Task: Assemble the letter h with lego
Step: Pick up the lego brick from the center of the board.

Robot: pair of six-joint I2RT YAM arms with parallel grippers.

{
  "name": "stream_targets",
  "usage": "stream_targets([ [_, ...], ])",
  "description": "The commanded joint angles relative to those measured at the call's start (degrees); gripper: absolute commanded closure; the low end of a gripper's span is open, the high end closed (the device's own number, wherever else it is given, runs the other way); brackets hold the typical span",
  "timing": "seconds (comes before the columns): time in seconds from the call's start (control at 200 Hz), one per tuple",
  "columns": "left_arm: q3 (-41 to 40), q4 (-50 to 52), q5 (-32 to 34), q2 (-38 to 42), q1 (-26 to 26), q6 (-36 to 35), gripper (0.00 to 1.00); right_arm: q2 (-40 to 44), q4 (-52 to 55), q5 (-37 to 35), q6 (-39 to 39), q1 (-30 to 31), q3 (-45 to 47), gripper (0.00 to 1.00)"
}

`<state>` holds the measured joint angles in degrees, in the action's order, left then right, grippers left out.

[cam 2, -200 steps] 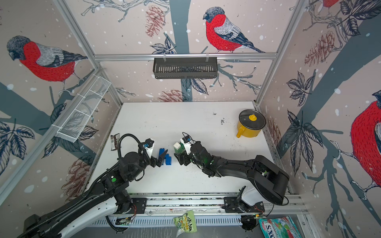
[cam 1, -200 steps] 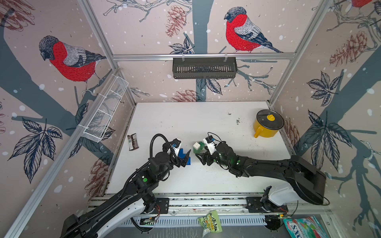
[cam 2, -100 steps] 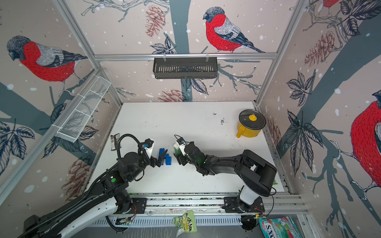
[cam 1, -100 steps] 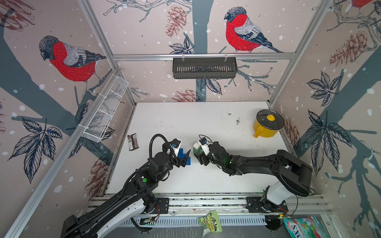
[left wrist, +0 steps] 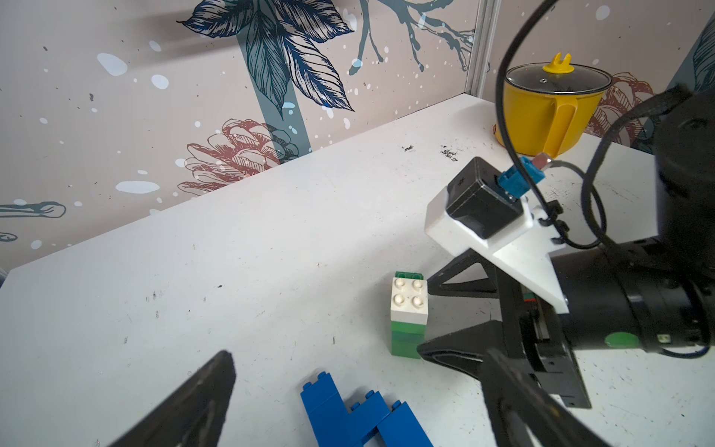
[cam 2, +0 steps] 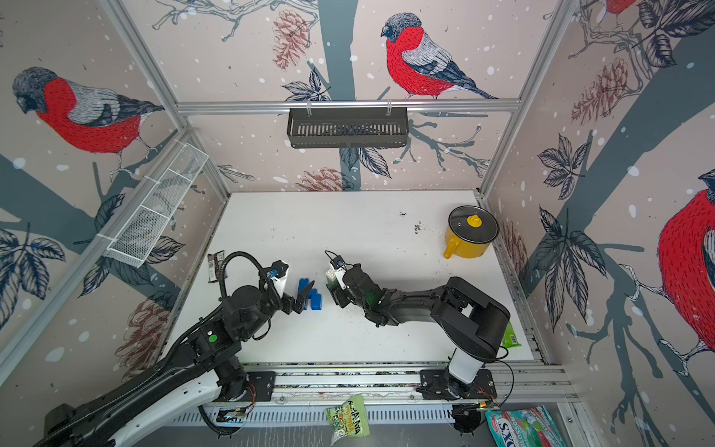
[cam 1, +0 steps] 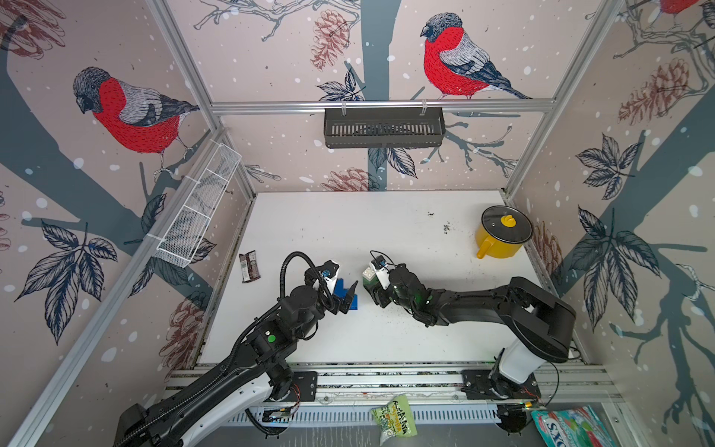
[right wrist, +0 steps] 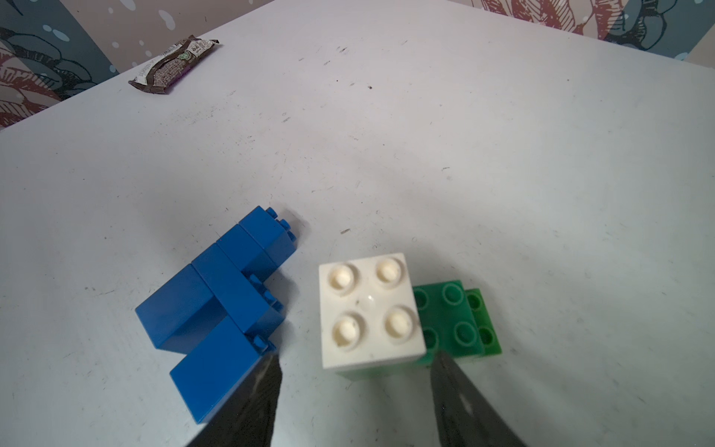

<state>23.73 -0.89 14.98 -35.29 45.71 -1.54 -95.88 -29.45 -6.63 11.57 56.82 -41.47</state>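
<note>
On the table (cam 1: 387, 232), the white-and-green lego stack (right wrist: 371, 309) stands between the right tool's (right wrist: 356, 358) parted jaws; left tool (left wrist: 358, 360) spread wide.

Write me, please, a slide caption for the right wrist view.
Right tool open on either side of a white brick stacked on green bricks, blue brick assembly lying alongside, snack bar beyond.

Black jointed left arm (cam 1: 298, 305), matching right arm (cam 1: 472, 302), white lower links (cam 1: 518, 362), green indicator dots (cam 1: 271, 338), looped black cables (cam 1: 288, 263), white wrist-camera brackets (left wrist: 503, 247), blue plugs (left wrist: 518, 182), seemingly matte triangular fingers (left wrist: 452, 350)
</note>
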Motion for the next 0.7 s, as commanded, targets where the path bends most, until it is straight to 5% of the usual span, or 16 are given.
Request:
stream_targets([
  [0.0, 0.00, -2.10, -0.30, -0.07, 0.07, -0.92, 0.02, -0.58, -1.75, 0.05, -1.03, -0.07, -0.77, 0.42],
  [0.695, -0.07, -2.11, -0.39, -0.24, 0.05, -0.91, 0.02, -2.56, -2.49, -1.28, -1.09, -0.14, -2.20, 0.62],
])
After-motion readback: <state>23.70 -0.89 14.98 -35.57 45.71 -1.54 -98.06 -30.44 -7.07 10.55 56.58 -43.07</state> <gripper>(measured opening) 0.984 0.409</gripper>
